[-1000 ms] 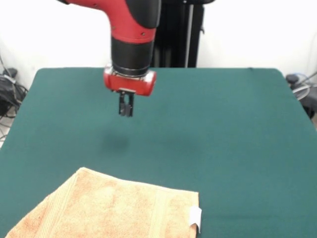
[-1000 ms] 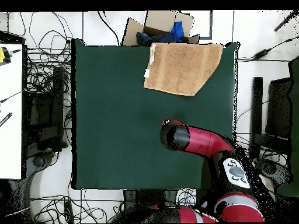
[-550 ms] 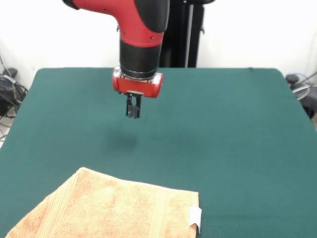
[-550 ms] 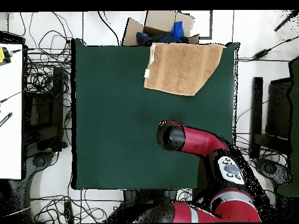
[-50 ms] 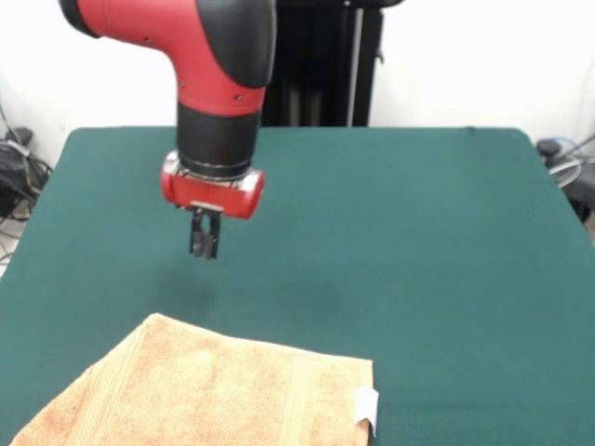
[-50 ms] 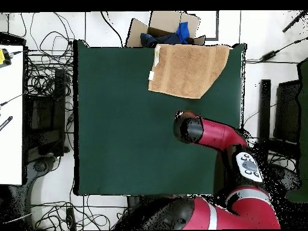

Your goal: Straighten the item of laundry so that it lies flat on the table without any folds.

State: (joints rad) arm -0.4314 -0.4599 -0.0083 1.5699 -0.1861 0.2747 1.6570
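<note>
The claw hangs empty with its fingers together, above the bare table. The towel lies apart from it, toward the table's edge, one corner apparently still folded, so the straightening seems not yet done

You are looking at a robotics lab: loose cables lie on the tiled floor around the green worktop, near a cardboard box.
</note>
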